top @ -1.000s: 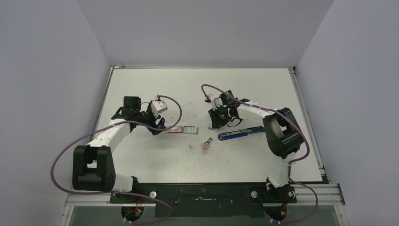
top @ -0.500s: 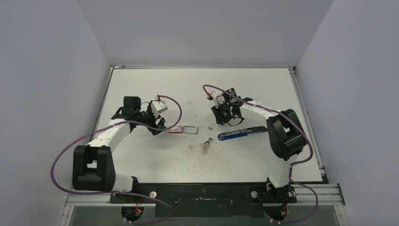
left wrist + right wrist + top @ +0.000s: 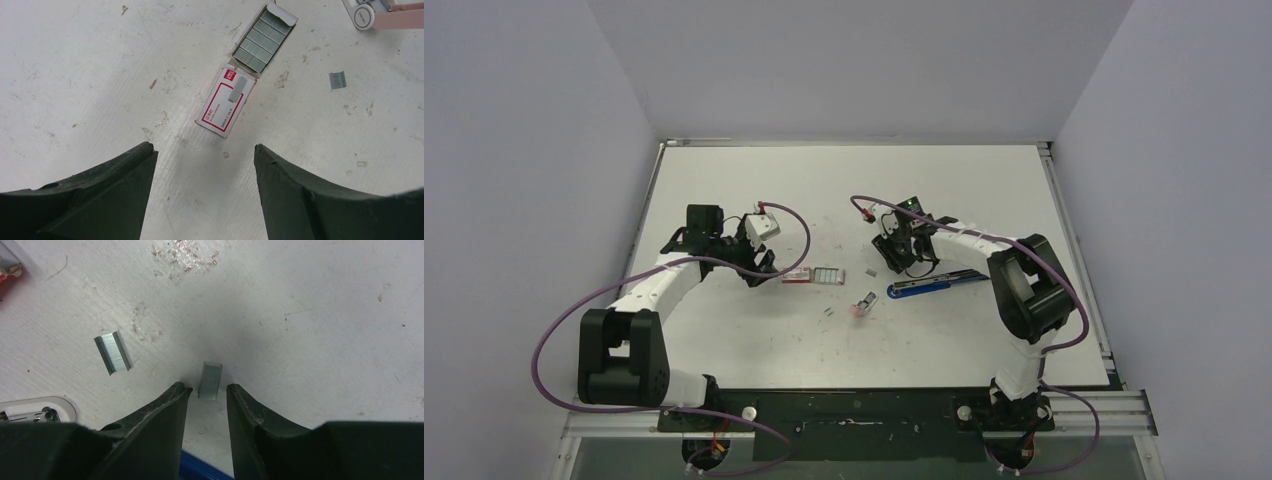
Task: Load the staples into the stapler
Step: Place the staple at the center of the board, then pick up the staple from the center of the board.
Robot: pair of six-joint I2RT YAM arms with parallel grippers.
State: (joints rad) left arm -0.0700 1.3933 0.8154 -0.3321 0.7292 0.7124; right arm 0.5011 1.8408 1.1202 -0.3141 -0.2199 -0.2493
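The blue stapler (image 3: pixel 934 284) lies on the table right of centre; a blue sliver of it (image 3: pixel 197 471) shows behind my right fingers. The staples' red-and-white box (image 3: pixel 223 105) lies with its tray (image 3: pixel 263 37) of grey strips slid out. My left gripper (image 3: pixel 202 146) hangs wide open just short of the box, holding nothing. My right gripper (image 3: pixel 208 388) is slightly open low over the table. A short staple strip (image 3: pixel 210 380) lies flat with its near end between the tips, touching neither. Another loose strip (image 3: pixel 113 353) lies to its left.
A small pink block with a white end (image 3: pixel 380 12) lies near the stapler's tip (image 3: pixel 864 302). One more loose strip (image 3: pixel 337 80) lies beside it. Scuffs and metal crumbs mark the white tabletop (image 3: pixel 187 252). Grey walls enclose the table.
The right gripper's jaws have parted a little and its wrist has shifted slightly by the stapler. A short strip now lies on the table at its tips. The left arm has not moved.
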